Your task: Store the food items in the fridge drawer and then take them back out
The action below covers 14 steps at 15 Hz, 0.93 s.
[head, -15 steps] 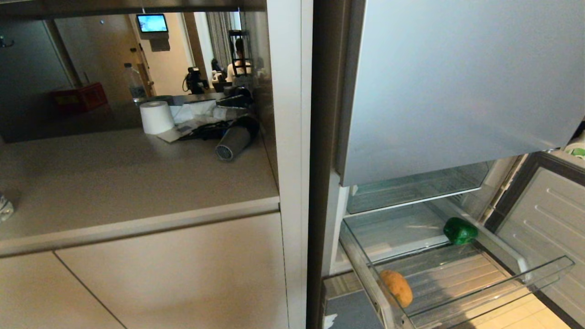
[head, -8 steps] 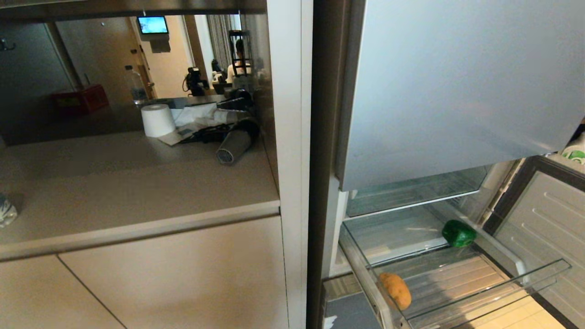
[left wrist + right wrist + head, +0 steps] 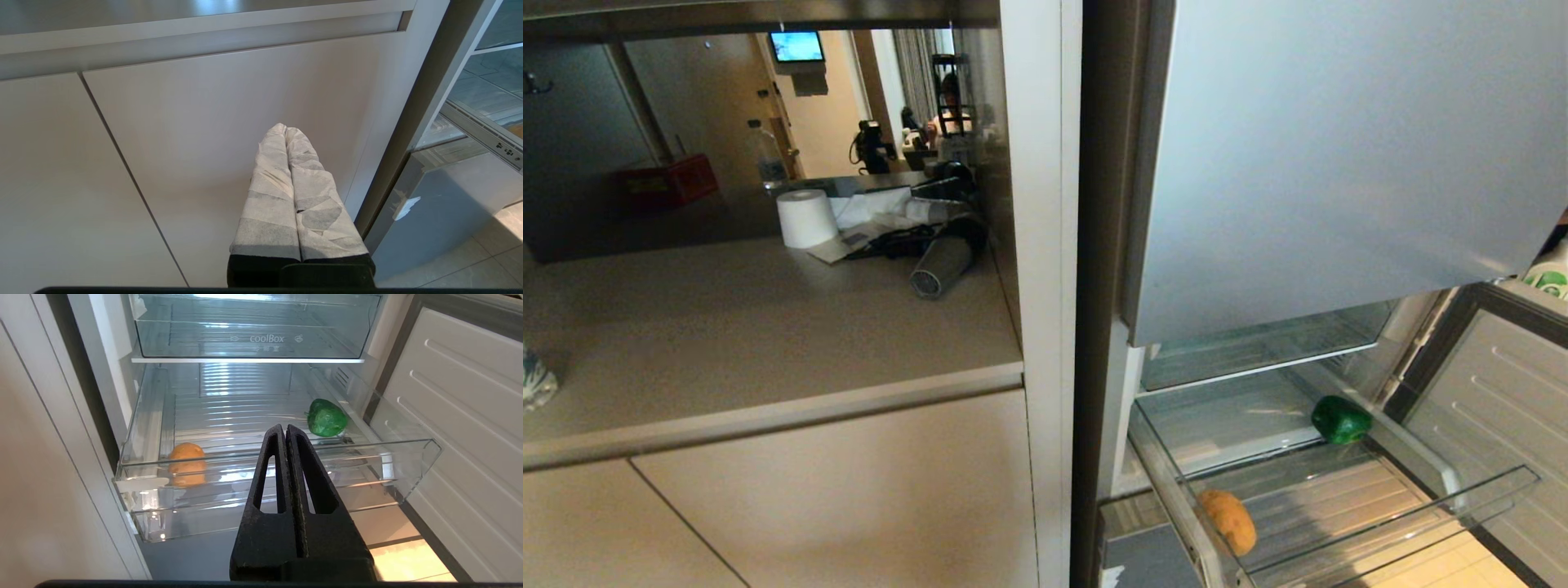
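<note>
Drawer pulled out, both foods inside, nothing grabbed

Right gripper (image 3: 286, 430) is clenched empty in front of the drawer (image 3: 278, 455); pepper (image 3: 326, 417) sits at its 1 o'clock, potato (image 3: 186, 453) at 9 o'clock. Left gripper (image 3: 285, 130) is pinched closed too, facing the cabinet door (image 3: 196, 122).

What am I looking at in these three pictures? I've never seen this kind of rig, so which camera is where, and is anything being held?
A two-armed wheeled robot faces a kitchen. The wide picture is from its head: a counter with a paper roll on the left, the open fridge on the right. The pulled-out fridge drawer holds a green pepper and a potato, lying apart. The other two pictures come from wrist cameras. The left gripper, wrapped in pale cloth, faces a beige cabinet door. The right gripper points at the drawer front. Both are shut and hold nothing.
</note>
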Available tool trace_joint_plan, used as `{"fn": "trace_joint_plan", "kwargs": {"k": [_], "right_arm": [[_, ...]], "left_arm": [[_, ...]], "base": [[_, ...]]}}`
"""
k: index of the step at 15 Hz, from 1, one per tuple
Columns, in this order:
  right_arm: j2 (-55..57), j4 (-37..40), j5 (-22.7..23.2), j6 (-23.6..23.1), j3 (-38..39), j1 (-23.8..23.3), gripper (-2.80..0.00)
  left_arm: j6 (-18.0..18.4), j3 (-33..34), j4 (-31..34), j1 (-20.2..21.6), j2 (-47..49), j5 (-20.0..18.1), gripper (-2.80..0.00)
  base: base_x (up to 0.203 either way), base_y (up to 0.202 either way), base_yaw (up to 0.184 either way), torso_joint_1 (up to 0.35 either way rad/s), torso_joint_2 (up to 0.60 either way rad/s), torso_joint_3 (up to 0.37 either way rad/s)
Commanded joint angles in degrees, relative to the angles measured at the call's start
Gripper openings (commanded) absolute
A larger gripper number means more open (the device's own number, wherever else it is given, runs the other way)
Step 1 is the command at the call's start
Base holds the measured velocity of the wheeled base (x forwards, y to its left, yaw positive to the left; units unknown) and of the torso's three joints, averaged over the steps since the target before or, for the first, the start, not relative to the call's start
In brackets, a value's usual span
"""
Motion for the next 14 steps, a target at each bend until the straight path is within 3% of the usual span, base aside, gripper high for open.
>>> {"fn": "trace_joint_plan", "kwargs": {"k": [1, 14], "right_arm": [[-0.01, -0.06, 0.02, 0.04, 1.76, 0.00, -2.80], [-0.01, -0.06, 0.02, 0.31, 1.76, 0.00, -2.80]], "left_arm": [[-0.02, 0.00, -0.01, 0.01, 0.09, -0.01, -2.80], [-0.02, 0.00, -0.01, 0.01, 0.09, -0.01, -2.80]], "base": [[0.000, 0.000, 0.000, 0.000, 0.00, 0.000], [0.000, 0.000, 0.000, 0.000, 0.00, 0.000]]}}
